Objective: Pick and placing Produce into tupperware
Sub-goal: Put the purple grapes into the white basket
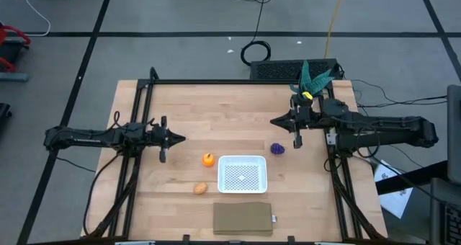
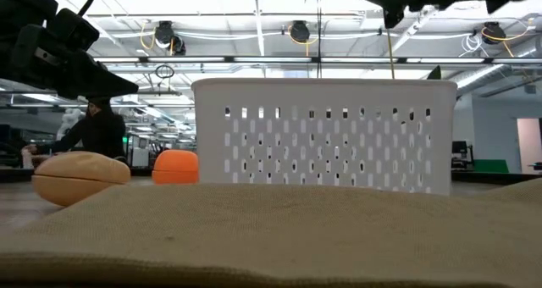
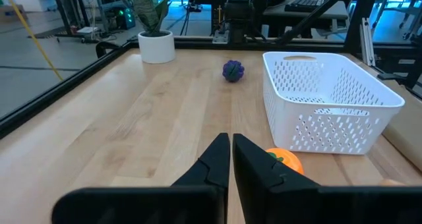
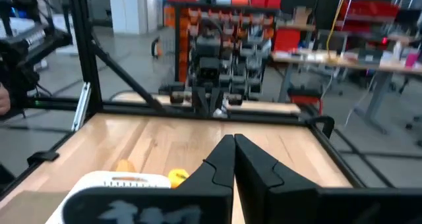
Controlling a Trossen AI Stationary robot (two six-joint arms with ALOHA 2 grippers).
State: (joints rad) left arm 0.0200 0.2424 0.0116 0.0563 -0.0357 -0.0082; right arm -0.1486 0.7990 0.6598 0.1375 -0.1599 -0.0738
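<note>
We are looking down on the wooden table [image 1: 180, 108], where both arms are hanging above the surface, well apart from each other. The left gripper [image 1: 180, 138] is sitting at the left side with its fingers pressed together on nothing, and the right gripper [image 1: 274, 120] is doing the same at the right. The white tupperware [image 1: 243, 174] is lying empty between them, toward the front edge. A flat brown rectangle [image 1: 243, 218] is lying just in front of it. A potted plant [image 1: 312, 81] is standing at the far right corner. The orange piece [image 1: 208, 159] is resting just left of the tupperware, the tan piece [image 1: 200, 189] near its front-left corner, and the purple piece [image 1: 278, 149] beside its far-right corner, seemingly just apart from it.
</note>
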